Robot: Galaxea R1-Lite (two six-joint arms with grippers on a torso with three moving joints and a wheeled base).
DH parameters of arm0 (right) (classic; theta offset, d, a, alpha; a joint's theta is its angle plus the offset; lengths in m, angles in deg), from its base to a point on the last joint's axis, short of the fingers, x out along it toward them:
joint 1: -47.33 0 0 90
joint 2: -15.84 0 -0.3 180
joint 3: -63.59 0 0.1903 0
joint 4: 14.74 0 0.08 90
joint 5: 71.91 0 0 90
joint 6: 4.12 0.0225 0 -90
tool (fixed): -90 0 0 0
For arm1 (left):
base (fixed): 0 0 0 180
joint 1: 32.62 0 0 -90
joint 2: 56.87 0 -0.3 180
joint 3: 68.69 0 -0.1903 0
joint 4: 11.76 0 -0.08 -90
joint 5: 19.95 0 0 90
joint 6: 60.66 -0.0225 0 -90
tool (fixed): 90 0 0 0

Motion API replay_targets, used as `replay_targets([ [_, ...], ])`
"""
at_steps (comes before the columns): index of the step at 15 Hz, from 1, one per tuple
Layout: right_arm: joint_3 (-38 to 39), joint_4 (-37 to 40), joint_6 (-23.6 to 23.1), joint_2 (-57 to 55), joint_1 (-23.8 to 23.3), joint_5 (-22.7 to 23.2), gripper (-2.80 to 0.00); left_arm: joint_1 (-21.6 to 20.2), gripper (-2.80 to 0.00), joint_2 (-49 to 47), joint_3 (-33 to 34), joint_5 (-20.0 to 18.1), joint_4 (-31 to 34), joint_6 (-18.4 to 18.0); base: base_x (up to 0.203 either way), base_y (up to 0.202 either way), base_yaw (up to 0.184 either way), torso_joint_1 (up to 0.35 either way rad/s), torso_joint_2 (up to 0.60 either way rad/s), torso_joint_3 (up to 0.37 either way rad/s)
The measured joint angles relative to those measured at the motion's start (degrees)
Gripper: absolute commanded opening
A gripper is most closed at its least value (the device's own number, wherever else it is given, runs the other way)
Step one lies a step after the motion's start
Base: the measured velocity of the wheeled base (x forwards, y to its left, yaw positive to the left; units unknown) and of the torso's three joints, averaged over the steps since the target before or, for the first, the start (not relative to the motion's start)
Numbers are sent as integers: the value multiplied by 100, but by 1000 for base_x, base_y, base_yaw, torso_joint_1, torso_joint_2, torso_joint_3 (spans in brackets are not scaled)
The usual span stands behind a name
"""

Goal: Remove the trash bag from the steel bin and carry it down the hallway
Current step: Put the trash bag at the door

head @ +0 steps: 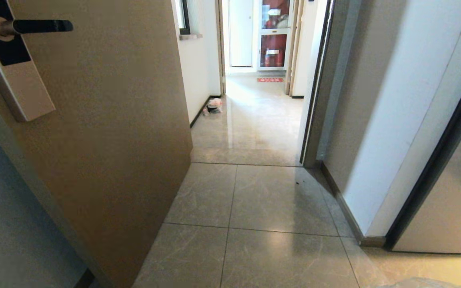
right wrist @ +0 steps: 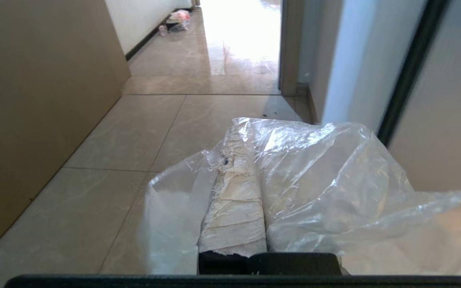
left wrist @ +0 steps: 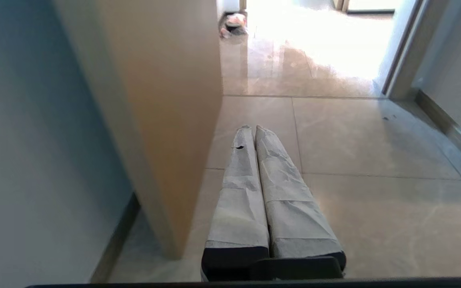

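A: Glossy beige tiles run from the near floor (head: 262,224) through an open doorway into the hallway (head: 254,116). Tan door (head: 106,132) swung open on the left, handle and lock plate (head: 14,60) partly cut off at the corner.

B: Arms?

A: Neither shows in the head view. Only a pale sliver of plastic at the bottom edge, cropped, can't say more from there.

B: Trash bag?

A: Right wrist view has it. Clear wrinkled trash bag (right wrist: 318,176) is draped over the right gripper (right wrist: 234,140), film bunched round the paper-wrapped fingers (right wrist: 234,212). Jaws pressed together with the film pinched between them, so it's gripping the bag. One finger is mostly hidden under the plastic. Bag runs off the frame's edge, so its full extent and any contents can't be made out.

B: Left side?

A: Left gripper (left wrist: 252,130) points at the floor just beside the door edge, wrapped fingers (left wrist: 290,208) touching along their length, closed on nothing.

B: Steel bin?

A: Not in any view.

B: Anything else?

A: Small pinkish-white bundle (head: 214,105) lies against the hallway's left wall by the black baseboard, too small to identify. Far end has a glass-front cabinet (head: 273,34) with red items inside, blurred. Red strip (head: 270,79) on the floor before it may carry print, unreadable. No legible writing or brand anywhere. Dark specks (head: 299,183) lie by the right door frame.
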Motion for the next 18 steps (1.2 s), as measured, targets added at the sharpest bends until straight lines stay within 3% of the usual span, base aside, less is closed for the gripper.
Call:
replay_targets([
  [4, 0, 0, -2, 0, -6, 0, -280, 5, -280, 0, 0, 5, 2, -7, 26, -1, 1, 2, 1, 1],
  [18, 0, 1, 0, 0, -3, 0, -280, 2, -280, 0, 0, 5, 2, -2, 192, 0, 0, 3, 1, 3],
])
